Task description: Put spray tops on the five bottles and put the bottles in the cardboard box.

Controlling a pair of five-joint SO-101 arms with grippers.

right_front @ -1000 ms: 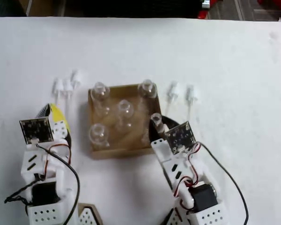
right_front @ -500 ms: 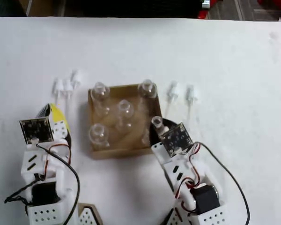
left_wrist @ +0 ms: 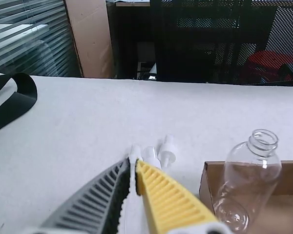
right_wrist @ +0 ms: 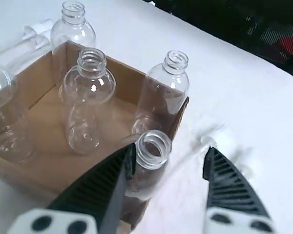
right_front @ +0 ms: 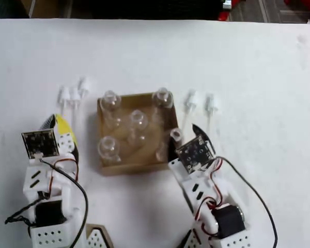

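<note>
Box (right_front: 134, 167) holding five uncapped bottles (right_front: 137, 120); we count three spray tops (right_front: 72, 94) on the table at one side, two (right_front: 199, 102) at the other; right gripper (right_wrist: 170, 151) spread wide, one finger just beside corner bottle (right_wrist: 154, 146); left gripper (left_wrist: 133, 165) closed.

Nothing can be read here: no text, label, number or sign. The cardboard box (right_front: 137, 168) has plain brown walls, and the clear bottles (right_front: 137, 120) carry no labels. The small dark boards (right_front: 40, 143) on the arms' wrists, at lower left and lower centre of the high view, show only marks too fine to make out.
</note>
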